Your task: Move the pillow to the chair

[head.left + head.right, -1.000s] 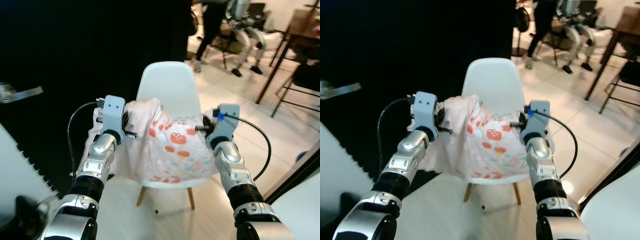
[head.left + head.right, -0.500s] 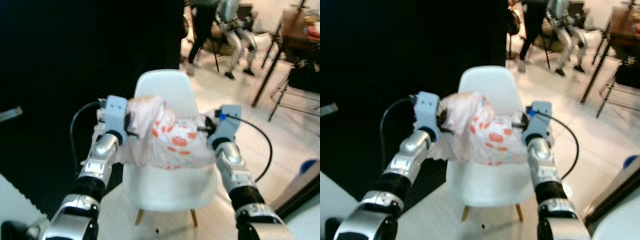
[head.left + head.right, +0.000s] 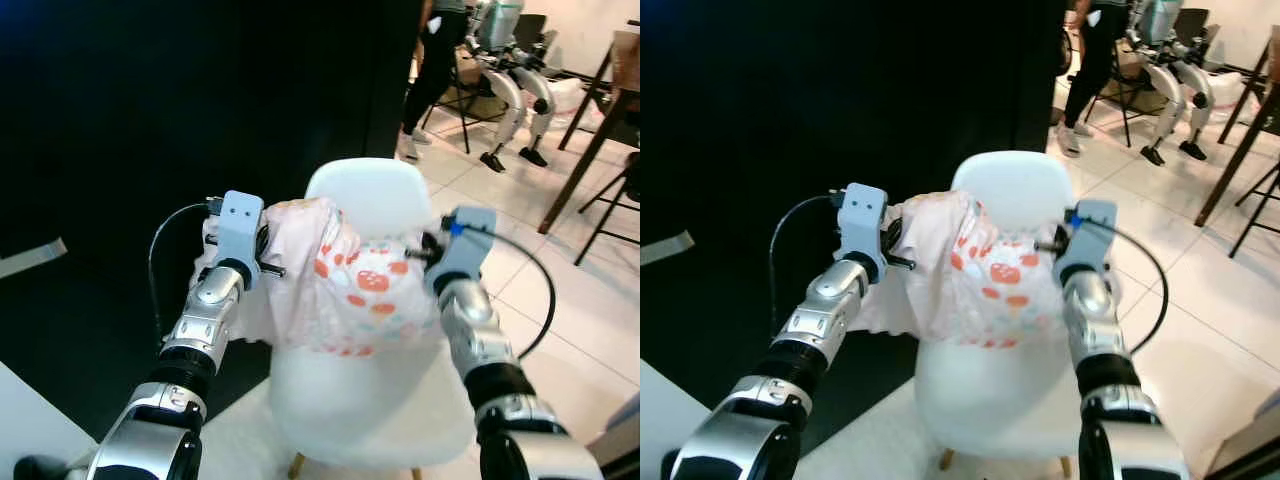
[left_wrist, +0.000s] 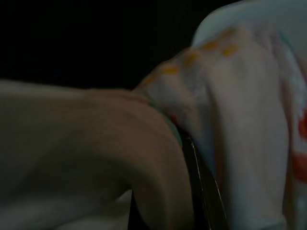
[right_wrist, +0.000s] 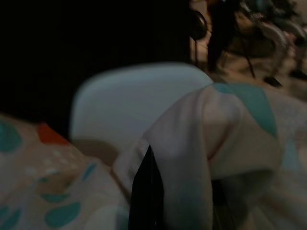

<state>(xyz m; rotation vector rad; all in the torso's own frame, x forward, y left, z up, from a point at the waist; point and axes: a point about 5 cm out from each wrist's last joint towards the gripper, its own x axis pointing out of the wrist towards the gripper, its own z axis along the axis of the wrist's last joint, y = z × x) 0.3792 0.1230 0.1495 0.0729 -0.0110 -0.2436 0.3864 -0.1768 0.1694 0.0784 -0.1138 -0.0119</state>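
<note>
A pale pink pillow (image 3: 352, 290) with red and teal prints hangs between my two grippers, just over the seat of a white shell chair (image 3: 372, 192). My left gripper (image 3: 272, 268) is shut on the pillow's left edge, and loose cloth droops below it. My right gripper (image 3: 428, 255) is shut on the pillow's right edge. The left wrist view has cloth (image 4: 230, 124) bunched over a black finger (image 4: 201, 191). In the right wrist view the chair back (image 5: 129, 100) stands behind folded cloth (image 5: 220, 134) and a finger (image 5: 146, 191).
A black curtain (image 3: 180, 100) stands behind and left of the chair. On the tiled floor at the back right are a person's legs (image 3: 432, 70), a legged robot (image 3: 515, 90), a dark table leg (image 3: 585, 130) and a black chair frame (image 3: 615, 215).
The view has closed in on the chair, which now sits lower and larger in the picture. The pillow, still held by both grippers, has come over the seat.
</note>
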